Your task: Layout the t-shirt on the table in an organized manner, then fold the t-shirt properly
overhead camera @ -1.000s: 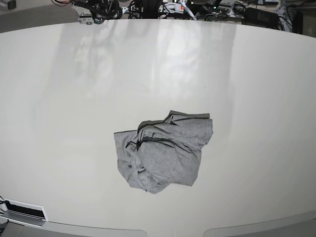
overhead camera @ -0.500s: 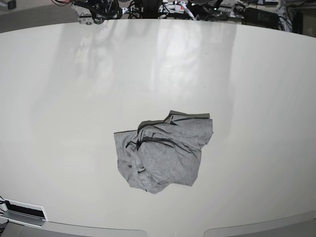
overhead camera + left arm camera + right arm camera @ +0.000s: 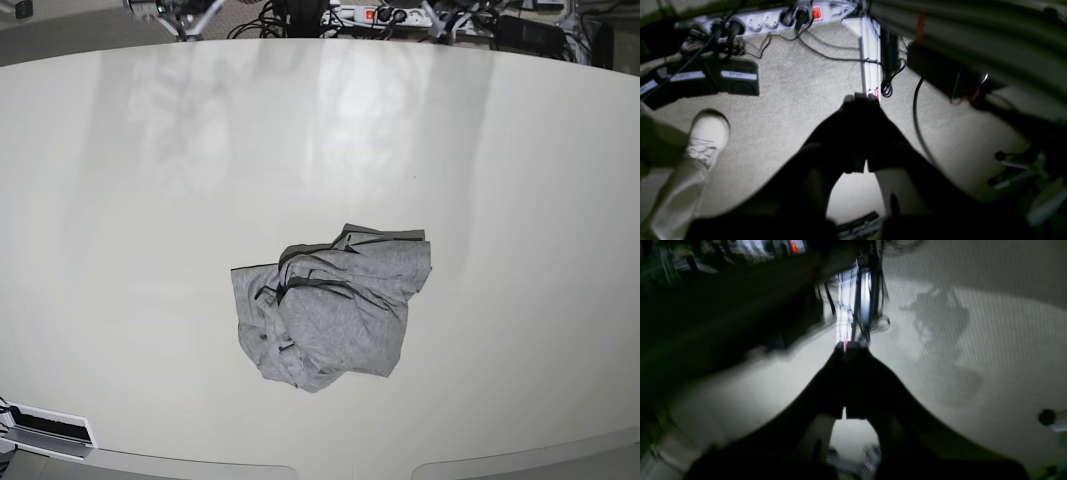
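1. the left gripper [image 3: 860, 100] is seen in the left wrist view as a dark silhouette, its two fingers pressed together with nothing between them.
2. it is held above a beige carpeted floor [image 3: 800, 96], off the table, with a white rail [image 3: 870, 53] running away from its tip and black cables [image 3: 840, 58] lying across the carpet.
3. a white power strip [image 3: 773, 20] with a lit red switch is seen at the far edge of that view, and a pale shoe [image 3: 708, 133] with a trouser leg at the near left.
4. the right gripper [image 3: 850, 346] is shown in the blurred right wrist view, likewise dark, its fingers closed on each other and pinching nothing.
5. beneath it the same carpet is seen, with a bright rail [image 3: 850, 303] and tangled cables just beyond the tip; the left part of that view is too dark to be read.
6. both grippers are visible, blurred, at the top edge of the base view.
7. the t-shirt [image 3: 335, 310] is found crumpled in a grey heap on the table [image 3: 120, 200], slightly right of centre and nearer the near edge, with dark inner folds showing along its far side and its left side.
8. the glossy tabletop around the heap is marked only by pale reflections.
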Robot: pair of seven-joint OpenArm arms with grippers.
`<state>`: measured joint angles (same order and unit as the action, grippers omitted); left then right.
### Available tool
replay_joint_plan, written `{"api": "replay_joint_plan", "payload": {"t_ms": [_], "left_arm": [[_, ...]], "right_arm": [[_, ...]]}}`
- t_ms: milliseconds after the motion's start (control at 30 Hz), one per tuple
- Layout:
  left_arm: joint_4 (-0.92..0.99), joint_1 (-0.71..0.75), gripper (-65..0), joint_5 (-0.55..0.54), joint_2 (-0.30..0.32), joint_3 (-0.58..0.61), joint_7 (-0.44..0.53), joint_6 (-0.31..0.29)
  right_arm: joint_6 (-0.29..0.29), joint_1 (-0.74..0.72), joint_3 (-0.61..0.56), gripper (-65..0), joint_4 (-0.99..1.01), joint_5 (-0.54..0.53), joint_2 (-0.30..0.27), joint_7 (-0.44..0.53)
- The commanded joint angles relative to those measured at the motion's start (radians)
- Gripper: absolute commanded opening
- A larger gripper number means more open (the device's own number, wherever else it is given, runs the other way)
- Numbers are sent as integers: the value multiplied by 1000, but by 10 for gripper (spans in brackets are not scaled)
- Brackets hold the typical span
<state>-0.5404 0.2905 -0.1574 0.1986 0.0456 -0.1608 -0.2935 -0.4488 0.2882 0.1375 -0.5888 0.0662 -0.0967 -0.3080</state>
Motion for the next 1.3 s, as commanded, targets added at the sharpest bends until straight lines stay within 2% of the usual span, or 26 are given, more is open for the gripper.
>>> {"api": "replay_joint_plan", "payload": {"t_ms": [0,100,200,333,467,567,600,700,767,900,1000,1100,1200,1267], "left_arm": [[-38,30,-650,-13,27,0,-6,-9],[-139,97,-650,-56,58,0,-49,-37],[-246,161,-650,-147,90,0,-134,-51],[-412,254,-650,-214,145,0,-195,-48],[-602,365,-650,-223,196,-1,-251,-55],[-768,446,-650,-222,239,-1,-311,-54],[-823,472,-650,-222,258,-1,-333,-48],[-977,551,-650,-222,307,-19,-386,16],[-1070,607,-650,-223,320,-63,-388,16],[-1263,692,-650,-290,319,-200,-428,-40],[-1399,716,-650,-348,320,-309,-475,-64],[-1493,708,-650,-384,320,-401,-476,-81],[-1556,677,-650,-448,320,-467,-468,-82],[-1575,623,-650,-469,320,-487,-469,-103]], "right_arm": [[-21,29,-18,-650,-39,-11,-4,0],[-53,119,-74,-650,-149,-12,-24,-3],[-98,213,-130,-650,-273,-12,-43,-16],[-81,345,-158,-650,-467,-60,-57,-56],[-109,478,-158,-650,-708,-169,-88,-172],[-105,581,-157,-650,-912,-228,-124,-250],[-98,617,-156,-650,-983,-224,-137,-259],[-22,738,-156,-650,-1185,-223,-173,-262],[16,814,-156,-650,-1310,-223,-201,-266],[49,931,-142,-650,-1543,-222,-241,-307],[49,976,-98,-650,-1696,-209,-244,-322],[68,983,-35,-650,-1767,-175,-244,-318],[98,975,37,-650,-1767,-142,-244,-275],[98,948,80,-650,-1767,-140,-245,-182]]}}
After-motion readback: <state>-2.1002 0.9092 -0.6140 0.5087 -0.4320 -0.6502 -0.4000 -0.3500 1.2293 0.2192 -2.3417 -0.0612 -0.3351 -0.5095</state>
